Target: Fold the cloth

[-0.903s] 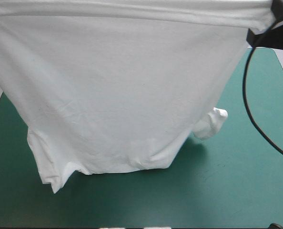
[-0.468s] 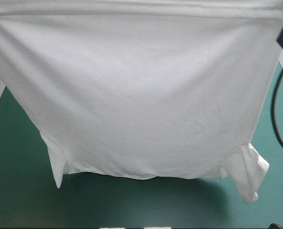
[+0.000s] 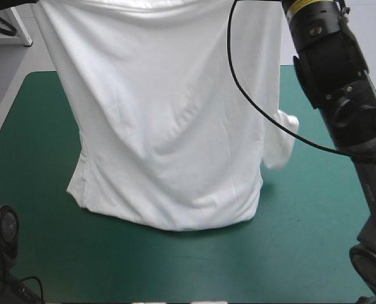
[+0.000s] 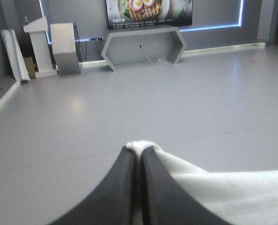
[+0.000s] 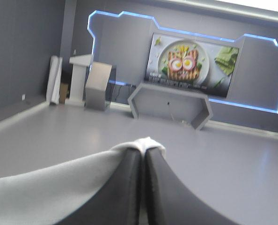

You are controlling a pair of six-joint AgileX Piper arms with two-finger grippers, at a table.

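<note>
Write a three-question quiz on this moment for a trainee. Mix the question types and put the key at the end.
1. Multiple choice: what is the left claw shut on? A, the T-shirt; B, a brown box; C, nothing.
2. True or false: the right claw stands wide open with nothing between its fingers.
3. Fill the gap: the T-shirt hangs lifted, with its lower edge down on the ____ table cover.

Key: 1 A. 2 False: it is shut on the T-shirt. 3 teal-green.
</note>
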